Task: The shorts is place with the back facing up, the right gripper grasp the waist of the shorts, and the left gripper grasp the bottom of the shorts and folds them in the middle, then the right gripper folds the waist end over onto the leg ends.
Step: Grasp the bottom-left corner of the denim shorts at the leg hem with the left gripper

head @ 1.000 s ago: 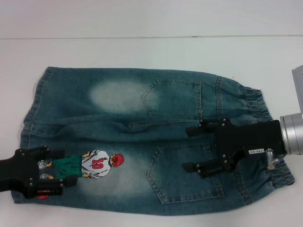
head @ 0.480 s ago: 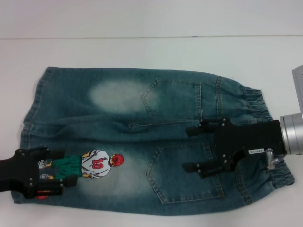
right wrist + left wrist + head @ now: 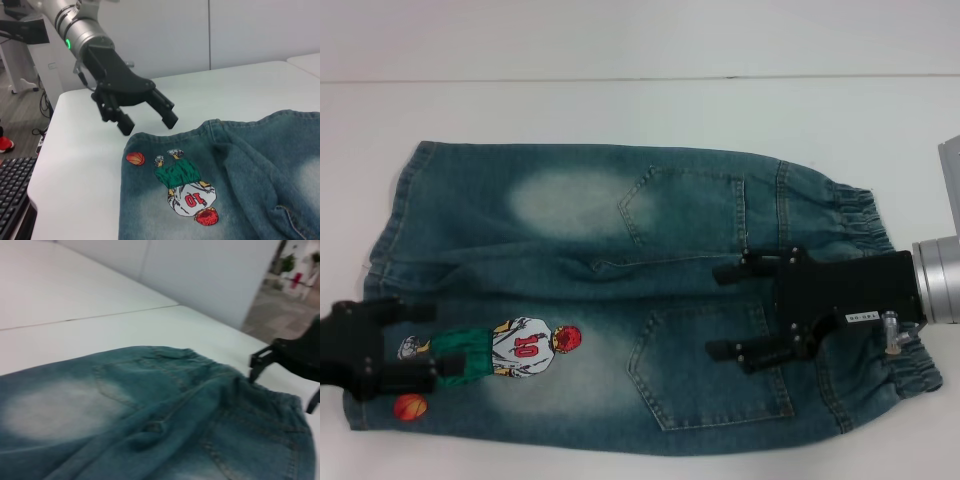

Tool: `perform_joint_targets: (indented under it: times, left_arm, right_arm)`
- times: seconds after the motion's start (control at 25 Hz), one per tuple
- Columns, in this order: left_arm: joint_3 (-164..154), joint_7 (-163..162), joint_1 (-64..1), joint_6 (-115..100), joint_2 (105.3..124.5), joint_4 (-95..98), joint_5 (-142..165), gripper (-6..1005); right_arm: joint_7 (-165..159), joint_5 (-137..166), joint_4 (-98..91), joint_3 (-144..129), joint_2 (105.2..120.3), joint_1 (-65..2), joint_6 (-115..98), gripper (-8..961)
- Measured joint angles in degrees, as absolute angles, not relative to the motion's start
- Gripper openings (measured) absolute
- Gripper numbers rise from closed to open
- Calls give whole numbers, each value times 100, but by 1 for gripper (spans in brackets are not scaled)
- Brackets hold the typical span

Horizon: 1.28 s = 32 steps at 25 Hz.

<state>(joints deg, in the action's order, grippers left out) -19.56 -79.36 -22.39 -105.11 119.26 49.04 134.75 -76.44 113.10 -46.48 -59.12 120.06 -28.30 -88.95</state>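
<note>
Shorts (image 3: 620,300) flat, back up, across frame centre on white table (image 3: 620,110), waist (image 3: 880,290) at right, leg ends (image 3: 382,270) at left, right gripper (image 3: 730,312) released, over pockets, left gripper (image 3: 425,340) released, lower left above hem
</note>
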Motion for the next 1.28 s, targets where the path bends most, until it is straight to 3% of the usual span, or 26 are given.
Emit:
perform_joint_targets:
  times: [0.48,1.28]
  left_arm:
    - [-2680,-10699,-2369,-10428,11993,6729,14350,903]
    - [-3391,-11958,-2726,-10383,12012,7155,16195,885]
  right_arm:
    - [-7644,11249,-4748,-5883,11988,-2882,-8904,924]
    - [-7716,11183,-4919,-5922,12006,-2934,-8933,914]
